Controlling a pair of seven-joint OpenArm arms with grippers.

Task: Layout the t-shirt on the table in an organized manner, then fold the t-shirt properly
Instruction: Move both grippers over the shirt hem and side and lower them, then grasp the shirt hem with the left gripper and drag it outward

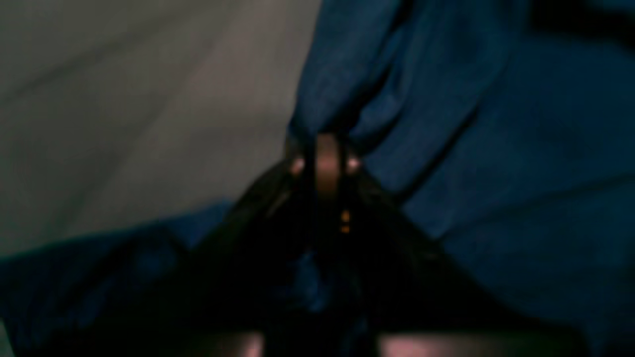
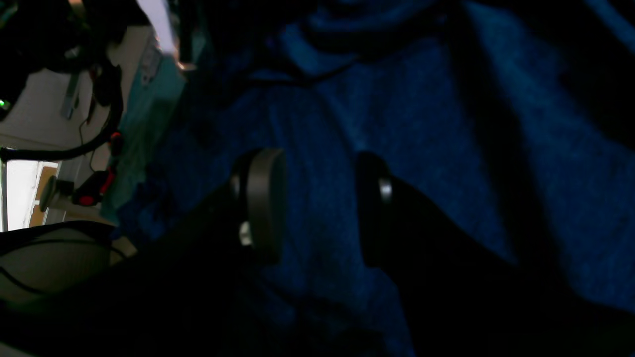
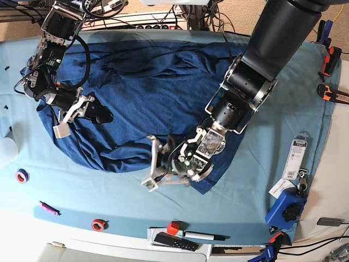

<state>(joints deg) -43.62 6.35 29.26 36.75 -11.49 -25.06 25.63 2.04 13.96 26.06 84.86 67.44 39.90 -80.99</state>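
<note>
Blue t-shirt (image 1: 446, 148) pinched in left gripper (image 1: 325, 148); right gripper (image 2: 317, 203) agape

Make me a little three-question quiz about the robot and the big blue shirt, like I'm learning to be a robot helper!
1. True or false: the left end effector is shut on a fold of the t-shirt.
2. What colour is the cloth on the table?
A. light teal
B. yellow
C. red
3. Fill the gap: in its wrist view, the right end effector is ____, with shirt fabric showing between its pads.

Key
1. True
2. A
3. open
</note>
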